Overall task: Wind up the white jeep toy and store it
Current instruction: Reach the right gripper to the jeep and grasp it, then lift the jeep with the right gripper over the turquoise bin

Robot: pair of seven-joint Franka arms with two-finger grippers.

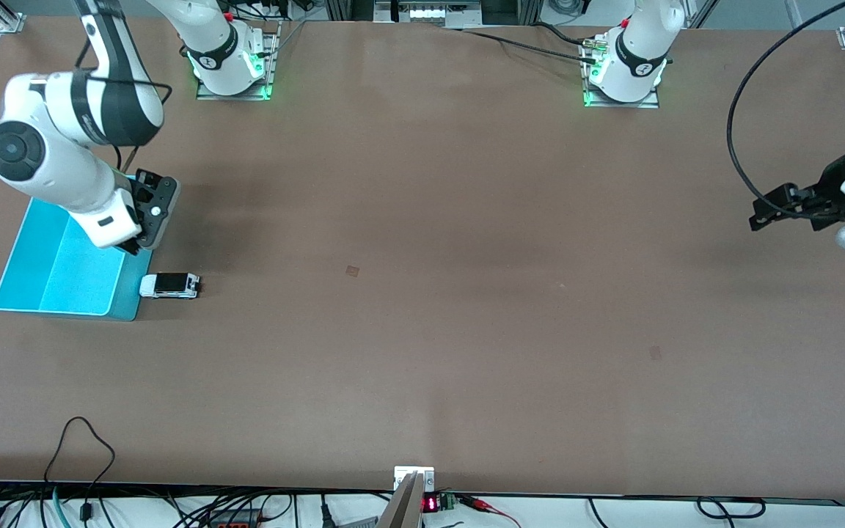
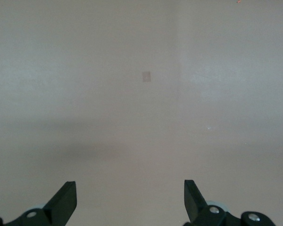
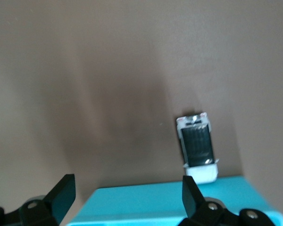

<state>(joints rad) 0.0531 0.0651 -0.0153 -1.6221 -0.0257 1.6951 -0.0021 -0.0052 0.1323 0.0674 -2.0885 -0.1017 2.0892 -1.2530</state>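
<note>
The broad brown table (image 1: 422, 293) stretches bare under both of my arms, a matte board with a small, faint square mark (image 1: 352, 270) near its middle.

At the right arm's end of it sits the cyan plastic bin (image 1: 48, 271), a shallow rectangular tray with a raised rim. My right arm's white forearm crosses over its upper part in the front view.

My right gripper (image 3: 127, 195) hangs in the air over the bin's edge, on the side that faces the middle of the table. Its two black fingers (image 3: 61, 193) stand wide apart with nothing between them. In the right wrist view the bin's cyan rim (image 3: 179, 202) fills the space between the fingertips.

My left gripper (image 2: 130, 197) waits over bare table at the left arm's end, well apart from everything else. Its jaws are spread wide too and hold nothing. In the front view it shows as a black claw (image 1: 771, 209) pointing toward the middle of the table.

Smallest is the white jeep toy (image 1: 169, 285), a tiny boxy white car with a black roof and dark windows. It stands on its wheels on the table just beside the bin's long side, one end almost touching the rim, and somewhat nearer to the front camera than my right gripper's place over the bin. The right wrist view shows it too (image 3: 196, 148), roof up.
</note>
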